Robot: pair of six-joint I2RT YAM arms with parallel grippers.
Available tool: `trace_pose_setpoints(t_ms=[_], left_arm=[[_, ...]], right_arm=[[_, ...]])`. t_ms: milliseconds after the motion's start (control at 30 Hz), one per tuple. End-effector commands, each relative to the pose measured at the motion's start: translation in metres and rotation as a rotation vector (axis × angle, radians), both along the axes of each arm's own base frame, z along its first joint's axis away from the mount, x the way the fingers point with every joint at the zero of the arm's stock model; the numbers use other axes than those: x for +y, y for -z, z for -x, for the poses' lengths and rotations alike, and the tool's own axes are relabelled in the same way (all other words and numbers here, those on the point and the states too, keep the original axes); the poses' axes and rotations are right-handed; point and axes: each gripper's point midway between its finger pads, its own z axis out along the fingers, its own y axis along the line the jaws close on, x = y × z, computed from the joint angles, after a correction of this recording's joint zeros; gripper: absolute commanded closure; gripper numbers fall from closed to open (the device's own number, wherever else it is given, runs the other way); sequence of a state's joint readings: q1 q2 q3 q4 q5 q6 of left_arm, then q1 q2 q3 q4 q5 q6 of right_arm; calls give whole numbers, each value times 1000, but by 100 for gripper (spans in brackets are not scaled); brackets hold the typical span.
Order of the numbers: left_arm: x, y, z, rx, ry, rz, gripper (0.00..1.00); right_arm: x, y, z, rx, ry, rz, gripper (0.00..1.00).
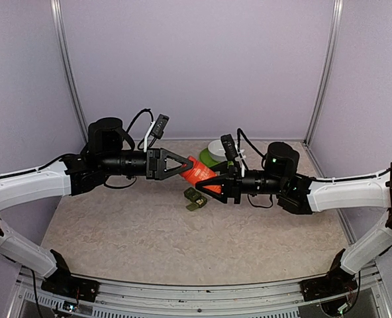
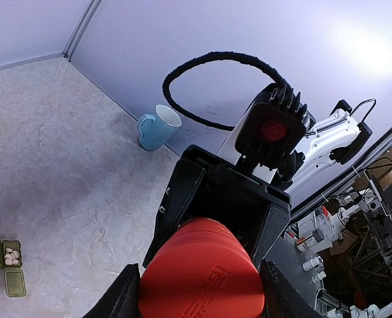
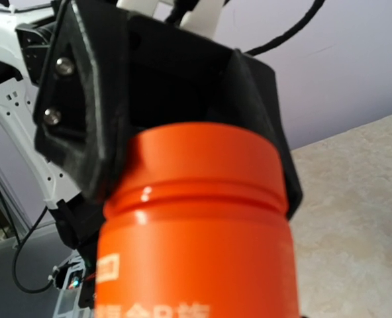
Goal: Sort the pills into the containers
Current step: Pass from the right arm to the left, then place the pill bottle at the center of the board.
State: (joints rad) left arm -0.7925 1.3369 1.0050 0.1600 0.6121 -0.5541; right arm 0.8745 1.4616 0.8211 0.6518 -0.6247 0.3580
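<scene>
1. Left gripper (image 1: 184,163) and right gripper (image 1: 214,183) were pictured clamped on a red bottle (image 1: 199,173) held above the table (image 1: 130,232).
2. Containers (image 1: 195,199) lay beneath it. Pills (image 2: 12,256) were seen in one compartment, and most sorting was judged undone.

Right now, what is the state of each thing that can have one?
red bottle: off the table, lying sideways, gripped at both ends.
left gripper: shut on the bottle's cap end.
right gripper: shut on the bottle's body.
containers: on the table, one lid open, pills inside.
blue mug: upright.
bowl: upright.
</scene>
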Motion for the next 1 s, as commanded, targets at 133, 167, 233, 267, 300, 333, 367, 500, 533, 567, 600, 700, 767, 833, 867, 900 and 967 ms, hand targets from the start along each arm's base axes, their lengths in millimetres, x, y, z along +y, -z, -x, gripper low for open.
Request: trace_pose_setpoints(t_ms=[133,167,233,267,300,333,367,500,533,567,600,700,767,833,867,900,967], left_arm=[[0,-16,-7,-52,-47,-5,58],[2,-14,-10,-53,-62,-16,58],[7,-10,-15,-56,-93,-39,58],[9,-8,-16,-59,-101,-49,58],[11,-6,-18,-59,-113,-61,58],[14,-3,-20,-59,-126,-73,58],[17,0,-22,-57,-138,-88,58],[32,11,-30,-54,-192,-131,58],[35,14,-31,-54,-206,-143,58],[39,18,-34,-51,-223,-160,58],[43,23,-37,-48,-243,-179,59],[56,37,-46,-39,-297,-234,58],[66,47,-52,-33,-343,-280,58],[77,56,-60,-26,-390,-322,58],[82,60,-63,-26,-406,-338,58],[87,64,-66,-21,-425,-354,58],[97,71,-71,-25,-459,-397,59]], right_arm=[[3,-11,-8,-34,39,-8,39],[2,-11,-10,-32,51,-2,29],[0,-8,-16,-20,70,13,13],[-2,-7,-18,-17,77,20,3],[-4,-5,-21,-12,85,27,0],[-5,-3,-23,-8,89,34,0],[-6,-1,-24,-5,92,43,0],[-12,5,-29,13,104,65,0],[-13,7,-30,17,107,71,0],[-15,8,-32,20,112,75,0],[-17,9,-33,22,119,77,0],[-24,12,-38,23,147,85,0],[-28,15,-42,22,171,95,0],[-33,17,-46,22,194,103,0],[-37,18,-48,24,207,106,0],[-39,18,-50,26,218,109,0],[-44,20,-54,27,243,115,0]])
